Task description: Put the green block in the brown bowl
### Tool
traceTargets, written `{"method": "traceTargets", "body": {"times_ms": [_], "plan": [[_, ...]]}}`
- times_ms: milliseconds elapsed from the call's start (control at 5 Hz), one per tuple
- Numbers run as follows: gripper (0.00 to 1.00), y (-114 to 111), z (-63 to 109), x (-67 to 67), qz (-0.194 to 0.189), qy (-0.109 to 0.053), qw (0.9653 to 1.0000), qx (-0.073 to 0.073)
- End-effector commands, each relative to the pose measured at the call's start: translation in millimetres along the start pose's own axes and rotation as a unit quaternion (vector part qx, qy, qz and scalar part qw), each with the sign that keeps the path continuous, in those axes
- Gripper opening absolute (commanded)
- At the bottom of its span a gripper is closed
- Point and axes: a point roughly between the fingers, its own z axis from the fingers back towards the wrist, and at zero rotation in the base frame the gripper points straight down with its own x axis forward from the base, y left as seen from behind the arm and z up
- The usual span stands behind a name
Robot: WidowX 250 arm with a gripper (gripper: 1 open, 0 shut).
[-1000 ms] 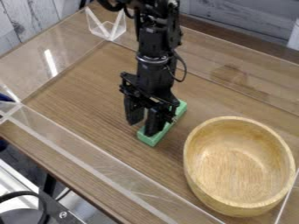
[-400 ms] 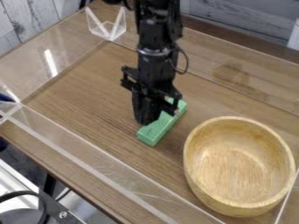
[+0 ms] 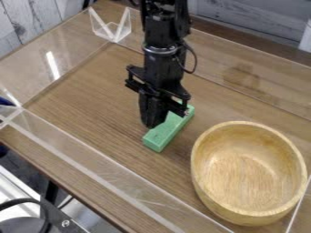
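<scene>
From my remote station, the gripper (image 3: pixel 158 121) points nearly straight down, its black fingers shut on nothing, above and beside the green block (image 3: pixel 172 134). The block lies angled on the table. The brown bowl (image 3: pixel 202 155) stands just beside it toward the right, apart from the block. The table (image 3: pixel 85 100) is pale wood grain, ringed by a low clear plastic wall (image 3: pixel 85 177). Grey-white boards (image 3: pixel 25 23) show beyond the far left corner, and dark cables (image 3: pixel 31 218) lie below the near edge.
</scene>
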Motion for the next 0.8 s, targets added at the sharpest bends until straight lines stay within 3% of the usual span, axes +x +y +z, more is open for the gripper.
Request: {"method": "traceTargets", "body": {"times_ms": [0,200,600], "plan": [[0.0,1.8,13.6,9.9,-0.002,-0.028,0.9996,0.007],[0.0,2.1,12.2,10.2,-0.002,-0.025,0.9997,0.005],[0.0,2.4,32.9,13.8,-0.001,-0.044,0.999,0.004]]}}
